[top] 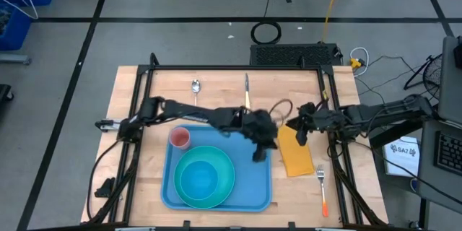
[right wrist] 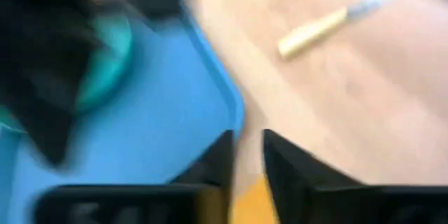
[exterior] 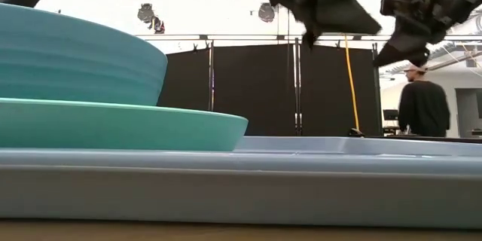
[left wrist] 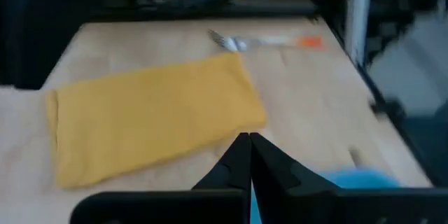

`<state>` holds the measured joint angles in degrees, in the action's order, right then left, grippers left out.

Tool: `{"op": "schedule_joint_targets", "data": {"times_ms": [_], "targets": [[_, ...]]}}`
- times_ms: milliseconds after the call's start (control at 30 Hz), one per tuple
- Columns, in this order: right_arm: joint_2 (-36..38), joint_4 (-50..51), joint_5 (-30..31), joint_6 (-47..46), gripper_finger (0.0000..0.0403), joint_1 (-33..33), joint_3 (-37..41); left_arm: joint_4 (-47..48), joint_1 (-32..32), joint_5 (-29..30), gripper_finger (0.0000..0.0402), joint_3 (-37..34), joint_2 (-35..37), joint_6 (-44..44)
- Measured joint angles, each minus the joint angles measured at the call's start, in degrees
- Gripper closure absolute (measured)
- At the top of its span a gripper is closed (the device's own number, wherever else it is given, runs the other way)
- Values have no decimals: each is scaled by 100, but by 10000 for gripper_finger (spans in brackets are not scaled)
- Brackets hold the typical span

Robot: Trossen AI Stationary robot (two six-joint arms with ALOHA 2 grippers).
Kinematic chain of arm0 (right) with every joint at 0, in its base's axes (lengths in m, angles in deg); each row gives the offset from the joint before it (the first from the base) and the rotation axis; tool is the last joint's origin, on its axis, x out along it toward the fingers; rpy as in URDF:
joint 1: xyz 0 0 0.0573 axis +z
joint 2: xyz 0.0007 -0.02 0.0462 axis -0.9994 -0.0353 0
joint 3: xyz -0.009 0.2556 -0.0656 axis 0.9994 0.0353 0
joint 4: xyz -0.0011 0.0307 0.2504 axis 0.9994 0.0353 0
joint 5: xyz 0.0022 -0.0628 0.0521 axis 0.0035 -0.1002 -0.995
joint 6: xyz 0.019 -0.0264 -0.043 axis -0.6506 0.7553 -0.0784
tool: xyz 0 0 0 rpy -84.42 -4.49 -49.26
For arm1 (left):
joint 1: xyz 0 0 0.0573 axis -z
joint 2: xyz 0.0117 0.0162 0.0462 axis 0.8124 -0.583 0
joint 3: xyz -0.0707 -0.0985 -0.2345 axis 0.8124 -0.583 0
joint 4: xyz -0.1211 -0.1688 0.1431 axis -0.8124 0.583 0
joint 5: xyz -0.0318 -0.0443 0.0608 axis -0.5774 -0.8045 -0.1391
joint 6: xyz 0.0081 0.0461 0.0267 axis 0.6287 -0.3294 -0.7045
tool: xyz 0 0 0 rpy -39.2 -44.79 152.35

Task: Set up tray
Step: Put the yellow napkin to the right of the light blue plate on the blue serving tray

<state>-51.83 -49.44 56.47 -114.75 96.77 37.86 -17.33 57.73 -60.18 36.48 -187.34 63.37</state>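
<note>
The light-blue tray (top: pixel 254 188) lies flat on the table's near middle and carries a teal bowl on a teal plate (top: pixel 204 177) and a pink cup (top: pixel 179 138). An orange-yellow napkin (top: pixel 296 155) lies flat on the wood just right of the tray. My left gripper (top: pixel 258 151) hangs shut above the tray's right rim; in its wrist view (left wrist: pixel 249 155) the napkin (left wrist: pixel 147 122) lies ahead of it. My right gripper (top: pixel 301 138) hovers over the napkin's far end, its fingers a little apart (right wrist: pixel 246 155), between the tray's corner (right wrist: pixel 231 108) and the napkin (right wrist: pixel 252 199). Both are raised off the table in the low view.
A fork with an orange handle (top: pixel 322 188) lies right of the napkin near the table's near right corner. A spoon (top: pixel 195 85) and a knife (top: pixel 246 90) lie on the far side of the table. A person (exterior: pixel 423 105) stands in the room behind.
</note>
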Motion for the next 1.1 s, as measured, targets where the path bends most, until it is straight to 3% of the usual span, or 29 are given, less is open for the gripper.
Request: {"op": "schedule_joint_targets", "data": {"times_ms": [133,267,367,833,1100], "targets": [[-226,240,-81,-327,398,143,0,1075,440,1048,399,2,509,-605],[-674,868,-15,-846,402,242,12,1969,657,2227,399,0,845,-592],[-1117,988,-70,-1287,403,283,188,2303,698,2669,400,0,1004,-453],[-3215,50,-1046,-1788,403,563,391,2755,642,2782,401,-42,1004,-156],[-3753,-1295,-913,-979,403,-269,400,2766,689,2756,401,-42,1006,-113]]}}
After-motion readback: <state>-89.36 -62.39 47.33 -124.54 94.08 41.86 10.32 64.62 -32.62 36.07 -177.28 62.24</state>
